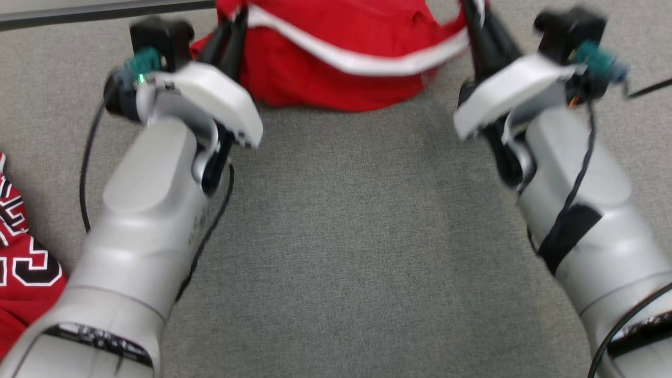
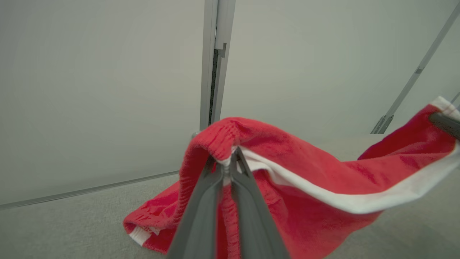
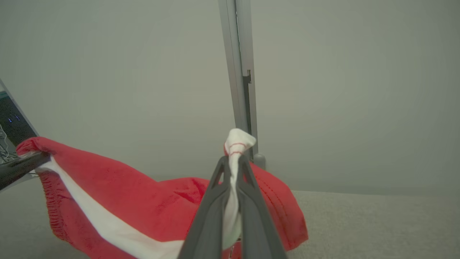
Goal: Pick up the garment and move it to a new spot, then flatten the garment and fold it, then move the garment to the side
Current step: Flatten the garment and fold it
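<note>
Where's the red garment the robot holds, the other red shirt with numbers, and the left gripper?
red garment (image 1: 315, 84), head view, middle of the red cloth.
numbered shirt (image 1: 26, 262), head view, on its number print.
left gripper (image 2: 226, 160), left wrist view, between the pinching fingertips.

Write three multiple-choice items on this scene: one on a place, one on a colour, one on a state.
1. In the head view, where does the numbered red garment lie?
A. lower left edge
B. top right
C. centre

2. What colour is the stripe on the held garment?
A. blue
B. white
C. yellow

3. How do the left gripper and the right gripper stand?
A. both open
B. both shut on the held garment
C. one shut, one open

Answers:
1 A, its black-and-white numbers show at that edge.
2 B, a white band crosses the red cloth.
3 B, each wrist view shows cloth pinched between closed fingers.
</note>
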`<state>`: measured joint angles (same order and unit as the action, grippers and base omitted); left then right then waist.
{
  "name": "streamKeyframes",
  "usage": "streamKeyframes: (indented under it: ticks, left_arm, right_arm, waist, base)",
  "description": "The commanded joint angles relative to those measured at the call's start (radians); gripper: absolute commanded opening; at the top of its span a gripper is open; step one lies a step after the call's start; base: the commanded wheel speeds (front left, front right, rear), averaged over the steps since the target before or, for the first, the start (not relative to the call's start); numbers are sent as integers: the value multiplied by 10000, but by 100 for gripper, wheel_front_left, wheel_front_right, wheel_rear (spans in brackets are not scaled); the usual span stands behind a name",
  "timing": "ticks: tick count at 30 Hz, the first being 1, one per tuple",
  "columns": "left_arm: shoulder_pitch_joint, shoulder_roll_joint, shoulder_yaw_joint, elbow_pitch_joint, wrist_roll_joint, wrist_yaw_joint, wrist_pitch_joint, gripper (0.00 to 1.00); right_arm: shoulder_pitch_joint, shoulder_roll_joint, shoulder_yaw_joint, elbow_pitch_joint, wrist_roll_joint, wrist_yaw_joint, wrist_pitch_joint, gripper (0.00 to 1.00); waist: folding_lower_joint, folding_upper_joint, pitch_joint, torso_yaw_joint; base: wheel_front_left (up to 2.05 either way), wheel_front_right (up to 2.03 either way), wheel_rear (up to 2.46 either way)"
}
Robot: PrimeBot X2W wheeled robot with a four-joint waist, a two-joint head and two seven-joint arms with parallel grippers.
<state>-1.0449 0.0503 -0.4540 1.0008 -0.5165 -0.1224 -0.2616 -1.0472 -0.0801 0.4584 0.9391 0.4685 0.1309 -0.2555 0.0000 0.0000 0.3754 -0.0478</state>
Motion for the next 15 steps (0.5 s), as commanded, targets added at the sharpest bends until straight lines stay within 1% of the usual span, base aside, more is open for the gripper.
streamKeyframes:
  ticks: [1,4,6,10,13,15]
  left_arm:
    - [148,28,-53,33,-199,-41,-43,0]
    - [837,19,-636,203,-657,-82,-44,0]
    - [1259,34,-1051,123,-921,-76,-45,0]
    - [2152,26,-1694,-328,-1313,-79,-44,0]
    - [2824,25,-1952,-872,-1445,-82,-44,0]
    - [3277,26,-2020,-1261,-1347,-83,-43,0]
  right_arm:
    - [166,11,78,78,73,-2,-48,0]
    - [957,126,637,407,393,0,-105,0]
    - [1452,145,878,323,614,0,-112,0]
    - [2684,-69,819,-511,852,0,-102,0]
    - [3651,-283,685,-1378,856,0,-102,0]
    - [4325,-460,483,-2019,817,0,-102,0]
  waist:
    - [0,0,87,-14]
    - [0,0,207,16]
    - [0,0,223,60]
    - [0,0,108,185]
    - [0,0,-137,312]
    - [0,0,-353,388]
  base:
    - [0,0,0]
    - [0,0,0]
    - [0,0,0]
    - [0,0,0]
    - [0,0,0]
    - [0,0,0]
